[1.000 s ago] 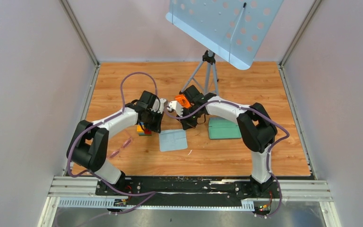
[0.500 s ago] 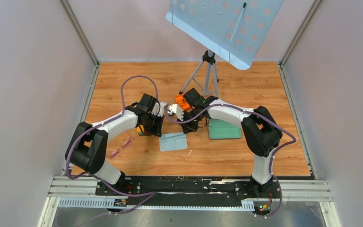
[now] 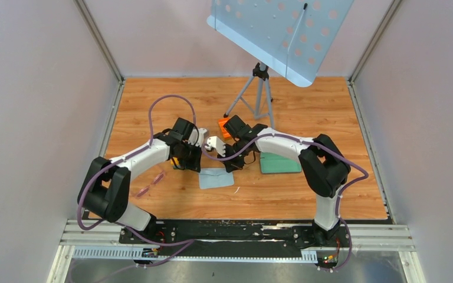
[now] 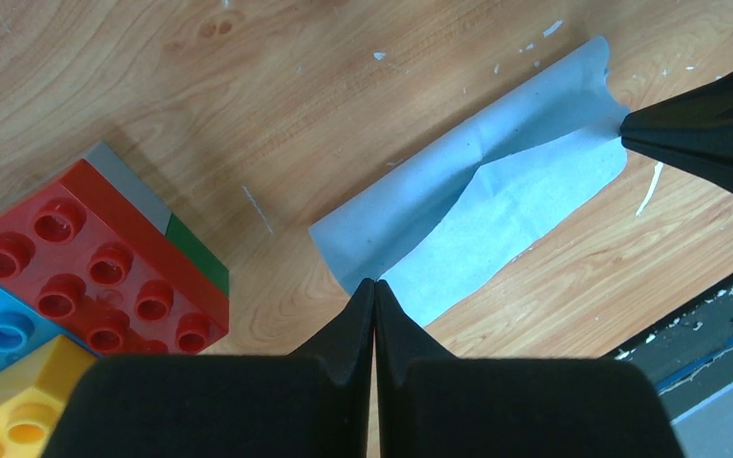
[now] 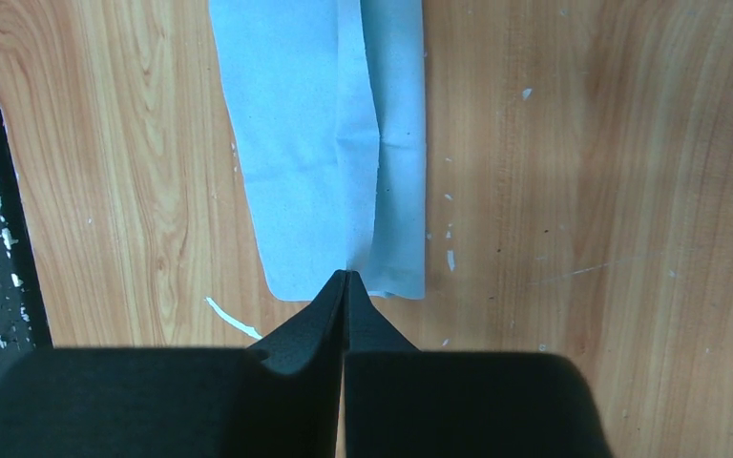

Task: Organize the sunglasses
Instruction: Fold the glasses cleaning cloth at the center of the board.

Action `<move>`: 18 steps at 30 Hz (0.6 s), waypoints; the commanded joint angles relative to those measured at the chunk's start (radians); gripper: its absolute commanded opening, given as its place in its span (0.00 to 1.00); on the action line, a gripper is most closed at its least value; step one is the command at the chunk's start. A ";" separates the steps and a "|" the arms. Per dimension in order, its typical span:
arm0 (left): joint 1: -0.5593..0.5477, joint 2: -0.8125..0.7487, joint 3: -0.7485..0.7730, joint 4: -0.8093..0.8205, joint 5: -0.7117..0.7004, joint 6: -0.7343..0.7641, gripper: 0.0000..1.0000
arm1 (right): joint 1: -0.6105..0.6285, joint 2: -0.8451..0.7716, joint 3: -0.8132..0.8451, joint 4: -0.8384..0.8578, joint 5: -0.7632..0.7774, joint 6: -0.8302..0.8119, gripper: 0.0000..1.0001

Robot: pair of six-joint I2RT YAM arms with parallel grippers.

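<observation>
The sunglasses point(image 3: 151, 183), thin and pale pink, lie on the wood at the front left, apart from both arms. A blue-grey cloth point(image 3: 216, 178) lies between the grippers, its far edge lifted and partly folded over. My left gripper point(image 3: 199, 168) is shut on the cloth's left end point(image 4: 458, 219), fingertips together in the left wrist view point(image 4: 374, 284). My right gripper point(image 3: 231, 167) is shut on the cloth's right end point(image 5: 324, 143), as the right wrist view point(image 5: 345, 275) shows. The open case point(image 3: 280, 162), green inside, lies to the right of the right gripper.
Stacked toy bricks point(image 4: 86, 253) sit beside the left gripper, mostly hidden under it in the top view. A tripod point(image 3: 258, 94) carrying a perforated blue plate point(image 3: 280, 32) stands at the back. Walls close in the table on three sides.
Both grippers have moved toward the front over the cloth's far edge. The cloth looks shorter front to back, with its far edge folded over.
</observation>
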 commanded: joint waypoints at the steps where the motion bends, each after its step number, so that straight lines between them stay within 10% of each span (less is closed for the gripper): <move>1: -0.009 -0.030 -0.026 -0.014 0.031 -0.010 0.00 | 0.022 -0.031 -0.026 -0.046 0.017 -0.004 0.00; 18: -0.027 -0.006 -0.057 0.014 0.070 -0.010 0.00 | 0.023 -0.063 -0.048 -0.060 0.042 -0.018 0.00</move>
